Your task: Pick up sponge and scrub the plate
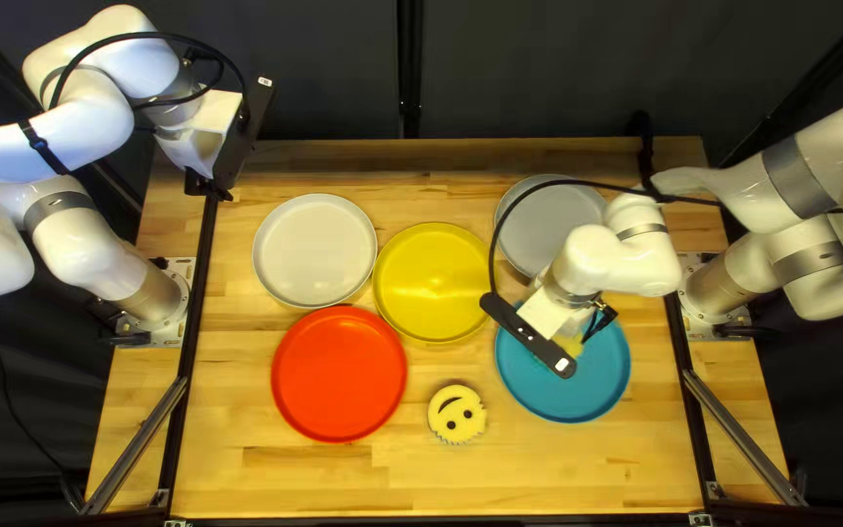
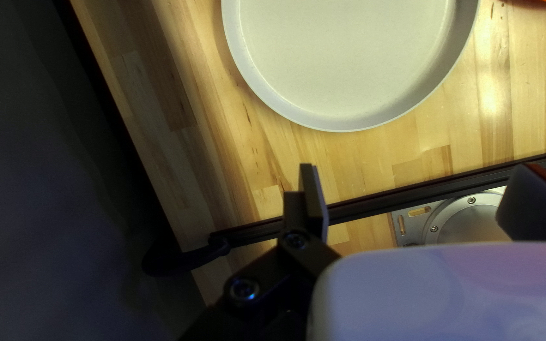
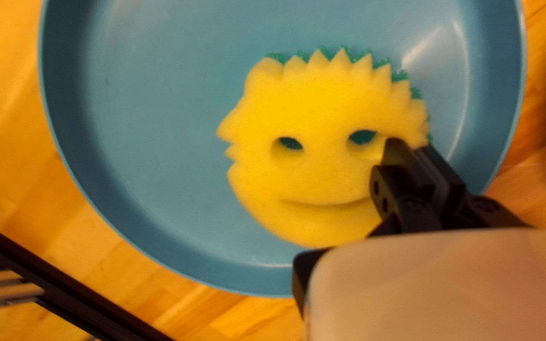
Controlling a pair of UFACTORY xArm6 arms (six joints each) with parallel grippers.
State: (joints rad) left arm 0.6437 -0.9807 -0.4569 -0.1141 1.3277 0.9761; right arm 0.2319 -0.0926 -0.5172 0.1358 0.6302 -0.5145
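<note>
Presently, the yellow sponge [image 3: 311,183] is located within the rim of the blue plate [image 3: 146,158], face side up, with its green layer showing beneath the spiked edge. Whether the green layer contacts the plate cannot be determined.

The right gripper [image 1: 601,317] is positioned over the blue plate. In the right wrist view, the right gripper [image 3: 419,149] is closed to a narrow gap and clamps the sponge at one margin, beside an eye hole; one finger lies on the face side and the other at the outer edge.

The gray plate [image 1: 546,210] is located beyond the blue plate, toward the table's far edge, partly covered by the right arm [image 1: 617,259]. The yellow plate [image 1: 431,283] occupies the middle of the plate group. A second sponge [image 1: 457,414], also yellow with a smiling face, rests on the table [image 1: 539,473] between the blue plate and the red plate [image 1: 340,374]. The white plate [image 1: 314,250] is located beyond the red plate.

The left gripper [image 1: 210,189] is raised near the table's far left corner. In the left wrist view, the left gripper [image 2: 418,189] is wide open and holds nothing; the white plate lies ahead of it.
</note>
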